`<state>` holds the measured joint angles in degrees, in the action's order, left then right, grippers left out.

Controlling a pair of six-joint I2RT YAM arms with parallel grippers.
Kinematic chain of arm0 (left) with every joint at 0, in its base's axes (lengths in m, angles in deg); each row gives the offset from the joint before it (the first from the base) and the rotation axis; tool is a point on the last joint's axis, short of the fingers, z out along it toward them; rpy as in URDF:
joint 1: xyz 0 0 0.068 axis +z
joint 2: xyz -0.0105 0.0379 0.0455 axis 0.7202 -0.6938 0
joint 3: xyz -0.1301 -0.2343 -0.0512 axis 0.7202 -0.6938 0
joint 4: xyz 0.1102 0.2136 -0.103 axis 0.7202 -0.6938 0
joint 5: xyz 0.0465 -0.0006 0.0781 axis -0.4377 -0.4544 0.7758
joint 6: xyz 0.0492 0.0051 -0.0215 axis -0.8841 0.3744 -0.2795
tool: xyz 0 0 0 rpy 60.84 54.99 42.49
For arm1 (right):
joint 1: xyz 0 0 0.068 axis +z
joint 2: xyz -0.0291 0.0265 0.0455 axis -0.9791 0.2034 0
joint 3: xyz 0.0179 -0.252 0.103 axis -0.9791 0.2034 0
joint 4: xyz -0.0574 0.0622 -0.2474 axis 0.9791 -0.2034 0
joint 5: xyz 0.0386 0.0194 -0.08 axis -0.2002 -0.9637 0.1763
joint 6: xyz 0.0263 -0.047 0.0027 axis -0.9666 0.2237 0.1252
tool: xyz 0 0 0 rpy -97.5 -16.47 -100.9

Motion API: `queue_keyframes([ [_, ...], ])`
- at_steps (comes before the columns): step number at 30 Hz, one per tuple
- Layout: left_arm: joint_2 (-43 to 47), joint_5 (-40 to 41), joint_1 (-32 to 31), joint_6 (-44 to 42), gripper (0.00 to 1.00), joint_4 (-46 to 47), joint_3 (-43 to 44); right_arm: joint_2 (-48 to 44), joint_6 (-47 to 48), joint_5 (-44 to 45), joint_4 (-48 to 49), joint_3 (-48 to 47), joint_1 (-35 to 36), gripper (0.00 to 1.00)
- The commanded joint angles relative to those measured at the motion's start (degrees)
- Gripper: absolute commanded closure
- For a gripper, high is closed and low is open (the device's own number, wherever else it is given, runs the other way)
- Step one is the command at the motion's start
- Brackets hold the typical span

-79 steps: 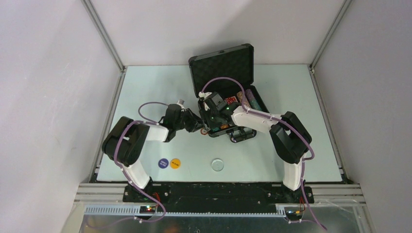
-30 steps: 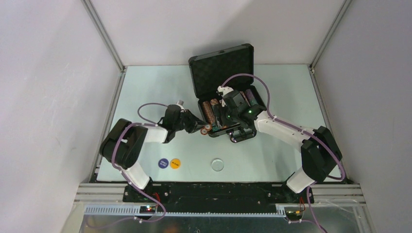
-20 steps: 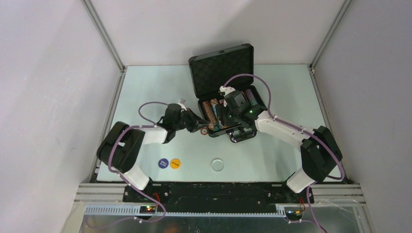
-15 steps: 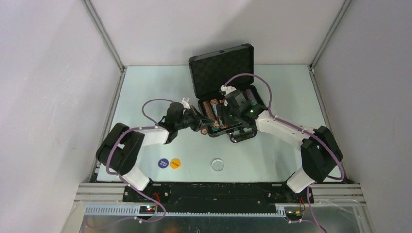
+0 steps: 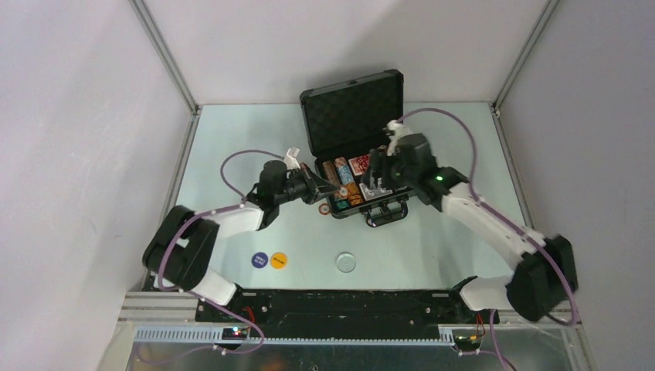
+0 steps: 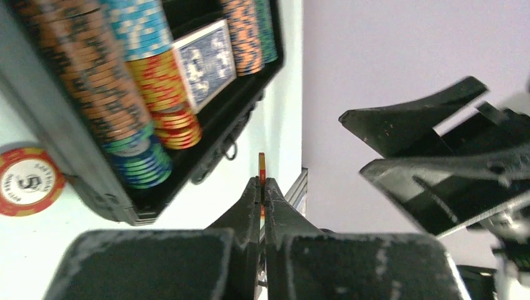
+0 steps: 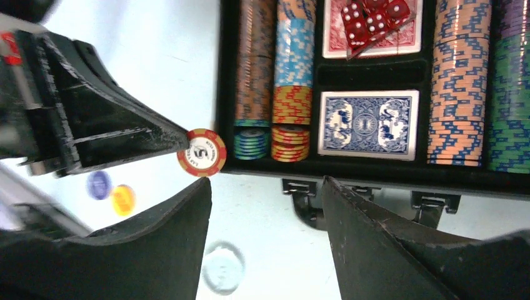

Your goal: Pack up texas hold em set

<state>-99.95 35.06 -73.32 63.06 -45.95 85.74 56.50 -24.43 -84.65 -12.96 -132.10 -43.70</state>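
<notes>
While pinching red poker chip (image 6: 262,161) in left gripper (image 6: 261,182), lift over case (image 6: 75,162) wall, hand over to right gripper. Bring spread right gripper (image 7: 265,182) in to take chip.

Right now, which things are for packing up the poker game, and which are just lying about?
For the job: black case, chip stacks, blue deck, red deck, red dice, held chip in the left fingers, loose chip by the case, purple button, yellow button, clear button.
Just there: table, metal frame.
</notes>
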Motion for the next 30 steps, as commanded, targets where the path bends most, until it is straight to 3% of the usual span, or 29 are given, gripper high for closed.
queue_keyframes([
  [1, 8.86, 1.01, -0.39, -7.01, 1.0, 2.46, 0.05, -10.77, -8.71, -19.01, 8.36, 4.88, -7.88, 0.3],
  [4, 13.35, 0.91, -0.72, -9.38, 1.0, 2.48, 0.93, -14.14, -18.37, -34.13, 17.28, 11.04, -12.79, 0.3],
  [7, 16.71, -0.55, -2.19, -12.19, 1.0, 2.48, 2.82, -15.01, -26.33, -44.07, 33.28, 15.94, -14.11, 0.3],
  [11, 19.33, -1.15, -4.04, -13.64, 1.0, 2.53, 3.84, -15.23, -34.08, -49.08, 46.22, 19.96, -14.22, 0.31],
  [20, 20.97, -2.86, -5.84, -14.04, 1.0, 2.47, 4.44, -14.97, -37.63, -53.45, 55.53, 22.2, -14.02, 0.38],
  [30, 22.95, -4.27, -7.54, -14.11, 1.0, 2.46, 5.3, -14.81, -35.4, -53.3, 53.76, 22.24, -14.45, 0.41],
])
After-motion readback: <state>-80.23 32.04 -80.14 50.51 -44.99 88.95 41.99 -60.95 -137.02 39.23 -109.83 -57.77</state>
